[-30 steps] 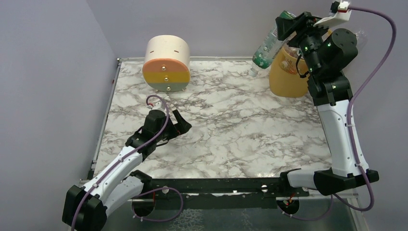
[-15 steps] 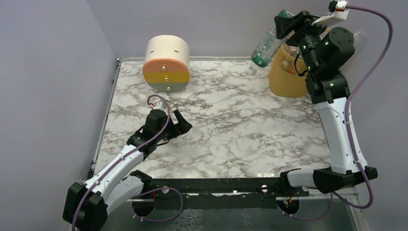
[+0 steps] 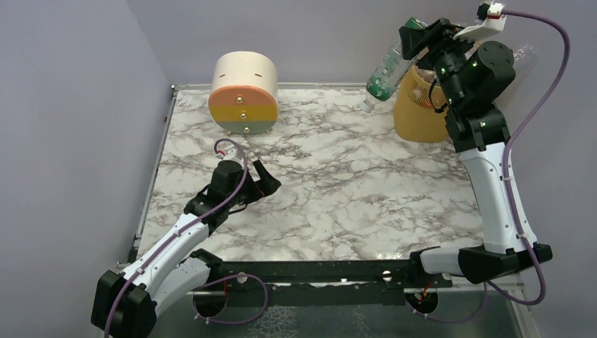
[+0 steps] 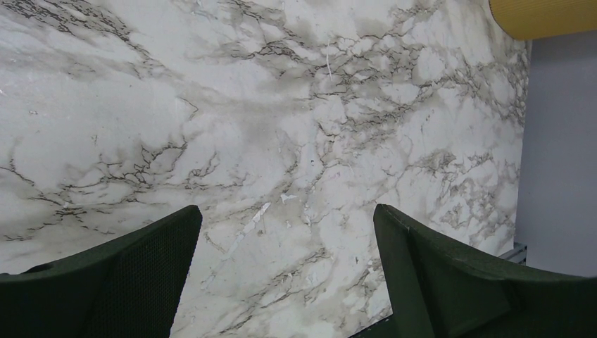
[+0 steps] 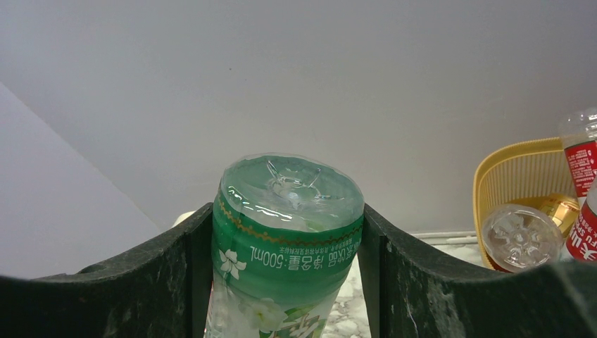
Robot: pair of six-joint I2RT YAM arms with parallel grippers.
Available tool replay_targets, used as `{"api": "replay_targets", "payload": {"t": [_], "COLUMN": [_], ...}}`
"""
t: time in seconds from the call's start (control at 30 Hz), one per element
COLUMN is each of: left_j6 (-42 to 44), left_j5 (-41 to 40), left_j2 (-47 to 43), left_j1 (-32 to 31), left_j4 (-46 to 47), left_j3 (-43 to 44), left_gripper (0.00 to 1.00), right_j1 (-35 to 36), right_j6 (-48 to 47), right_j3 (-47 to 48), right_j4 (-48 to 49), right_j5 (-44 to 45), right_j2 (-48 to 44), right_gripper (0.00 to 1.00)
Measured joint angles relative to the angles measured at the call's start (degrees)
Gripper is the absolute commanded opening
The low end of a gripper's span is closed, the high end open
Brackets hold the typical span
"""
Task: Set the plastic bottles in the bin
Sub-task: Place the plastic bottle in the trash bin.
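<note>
My right claw (image 3: 414, 36) clenched the green-labelled bottle (image 3: 384, 74), cap slanting down-left. The bin (image 3: 417, 116) sat just right of it. My left claw (image 3: 264, 180) gaped, well apart.

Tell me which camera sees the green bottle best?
The right wrist view: the green bottle is in its lower middle, label readable, gripped in the right end effector. The top view shows it small and tilted by the bin. The left wrist view misses it.

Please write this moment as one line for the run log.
right pincer: shut on green-label bottle, cap down, aloft near bin | left pincer: open, empty, low over marble table
</note>
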Motion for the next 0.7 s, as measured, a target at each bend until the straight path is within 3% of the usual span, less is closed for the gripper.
{"api": "replay_targets", "payload": {"t": [0.7], "left_j6": [-1.6], "left_j5": [1.4], "left_j2": [-2.7], "left_j1": [0.0], "left_j4": [1.7], "left_j3": [-2.5], "left_gripper": [0.99], "right_j1": [0.0], "right_j6": [0.3], "right_j3": [-0.7], "right_j4": [0.0], "right_j5": [-0.7], "right_j2": [-0.6], "right_gripper": [0.54]}}
